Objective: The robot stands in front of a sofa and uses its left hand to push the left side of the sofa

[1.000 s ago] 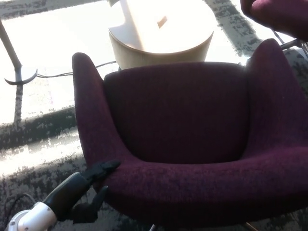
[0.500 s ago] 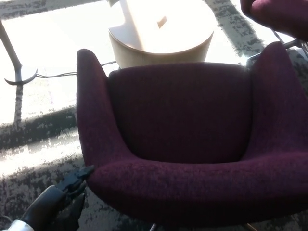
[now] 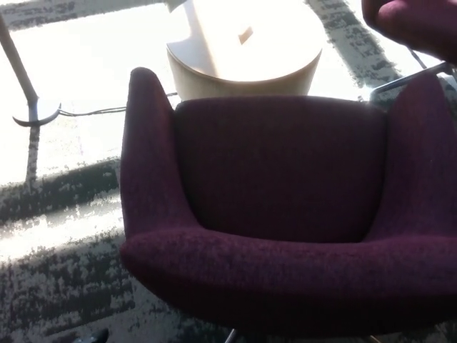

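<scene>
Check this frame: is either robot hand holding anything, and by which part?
Nothing is visibly held. Only a dark tip shows at the bottom edge, apart from the purple sofa; its fingers cannot be judged. The right robot hand is out of view.

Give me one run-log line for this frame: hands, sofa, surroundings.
left hand: black tip at bottom edge, off sofa | right hand: not in view | dark purple fabric sofa: untouched | round beige table behind

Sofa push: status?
Left hand barely in frame, off the sofa. Right hand unseen. Round table just beyond the sofa.
</scene>
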Controlling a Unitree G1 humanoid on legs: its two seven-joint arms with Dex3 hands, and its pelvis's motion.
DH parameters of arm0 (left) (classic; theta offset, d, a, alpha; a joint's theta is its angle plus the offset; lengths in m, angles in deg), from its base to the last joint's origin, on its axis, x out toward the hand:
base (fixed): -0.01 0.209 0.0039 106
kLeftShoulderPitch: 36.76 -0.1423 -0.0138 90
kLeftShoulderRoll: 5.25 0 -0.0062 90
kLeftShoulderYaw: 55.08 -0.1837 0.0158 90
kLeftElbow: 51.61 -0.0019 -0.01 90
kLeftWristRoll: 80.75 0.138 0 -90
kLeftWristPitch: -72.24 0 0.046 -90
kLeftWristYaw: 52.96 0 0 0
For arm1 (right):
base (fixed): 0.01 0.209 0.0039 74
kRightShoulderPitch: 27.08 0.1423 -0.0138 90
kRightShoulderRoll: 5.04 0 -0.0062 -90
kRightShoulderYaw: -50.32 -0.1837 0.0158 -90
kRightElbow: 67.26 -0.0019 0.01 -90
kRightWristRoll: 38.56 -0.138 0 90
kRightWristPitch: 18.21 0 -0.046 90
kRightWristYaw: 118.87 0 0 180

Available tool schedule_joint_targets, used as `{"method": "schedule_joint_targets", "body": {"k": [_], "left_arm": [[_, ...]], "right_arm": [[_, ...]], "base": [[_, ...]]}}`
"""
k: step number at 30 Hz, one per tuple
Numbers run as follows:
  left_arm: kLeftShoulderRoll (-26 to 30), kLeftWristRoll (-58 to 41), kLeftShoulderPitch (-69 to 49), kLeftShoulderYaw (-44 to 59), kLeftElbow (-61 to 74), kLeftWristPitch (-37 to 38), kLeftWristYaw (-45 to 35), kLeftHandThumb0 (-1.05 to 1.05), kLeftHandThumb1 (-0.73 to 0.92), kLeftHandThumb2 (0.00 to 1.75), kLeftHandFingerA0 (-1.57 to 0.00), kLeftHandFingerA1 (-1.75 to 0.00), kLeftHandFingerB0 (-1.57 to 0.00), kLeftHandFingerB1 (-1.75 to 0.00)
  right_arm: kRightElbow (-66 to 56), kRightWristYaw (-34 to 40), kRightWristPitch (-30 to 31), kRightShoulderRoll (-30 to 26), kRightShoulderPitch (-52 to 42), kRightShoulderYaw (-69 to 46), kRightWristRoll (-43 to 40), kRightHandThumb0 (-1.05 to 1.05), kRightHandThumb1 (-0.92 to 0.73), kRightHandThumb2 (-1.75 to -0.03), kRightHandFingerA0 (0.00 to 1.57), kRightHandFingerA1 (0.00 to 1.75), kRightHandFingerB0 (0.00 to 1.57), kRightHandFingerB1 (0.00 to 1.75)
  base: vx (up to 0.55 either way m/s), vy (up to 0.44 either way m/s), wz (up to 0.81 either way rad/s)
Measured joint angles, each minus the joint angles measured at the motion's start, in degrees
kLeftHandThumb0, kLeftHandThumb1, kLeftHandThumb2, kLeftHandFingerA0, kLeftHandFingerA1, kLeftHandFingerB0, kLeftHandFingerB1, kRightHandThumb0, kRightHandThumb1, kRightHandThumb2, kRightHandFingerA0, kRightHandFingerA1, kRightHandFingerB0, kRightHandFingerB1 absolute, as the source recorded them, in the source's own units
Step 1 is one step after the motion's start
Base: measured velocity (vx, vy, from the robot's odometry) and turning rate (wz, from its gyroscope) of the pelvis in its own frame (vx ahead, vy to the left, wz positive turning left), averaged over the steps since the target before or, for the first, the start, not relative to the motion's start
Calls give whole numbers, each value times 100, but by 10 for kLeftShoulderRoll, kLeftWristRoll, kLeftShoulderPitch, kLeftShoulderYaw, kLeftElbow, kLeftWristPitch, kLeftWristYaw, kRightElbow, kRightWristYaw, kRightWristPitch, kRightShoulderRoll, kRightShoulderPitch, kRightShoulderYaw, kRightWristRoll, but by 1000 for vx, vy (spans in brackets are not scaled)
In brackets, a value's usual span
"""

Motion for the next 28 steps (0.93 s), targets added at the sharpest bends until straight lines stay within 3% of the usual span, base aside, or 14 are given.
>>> {"method": "schedule_joint_targets", "body": {"k": [5,7,9,19,22,28], "left_arm": [[1,-8,-12,15,-48,15,-11,-86,85,124,0,-20,0,-17],[1,-8,-13,17,-67,21,-12,-95,87,124,-6,-18,-7,-15],[2,-6,-11,15,-90,27,-10,-91,85,123,-6,-23,-7,-18],[2,12,10,2,-188,35,22,-88,86,124,-2,-27,-4,-17],[2,13,15,2,-196,35,26,-90,84,123,-7,-29,-7,-17],[2,16,15,2,-205,35,33,-85,83,122,0,-26,-4,-18]], "right_arm": [[1,4,0,1,-2,5,1,-45,-68,-60,74,81,71,46],[2,5,0,1,-2,6,2,-45,-68,-61,75,75,70,46],[2,6,0,1,-3,7,3,-45,-68,-60,75,71,72,45],[2,5,0,1,-3,5,2,-45,-68,-61,74,73,70,45],[2,4,0,1,-3,5,2,-46,-68,-60,74,74,69,45],[3,4,1,2,-4,7,3,-46,-69,-61,70,79,69,44]], "base": [[0,0,0],[0,0,0],[0,0,0],[0,0,0],[0,0,0],[0,0,0]]}}
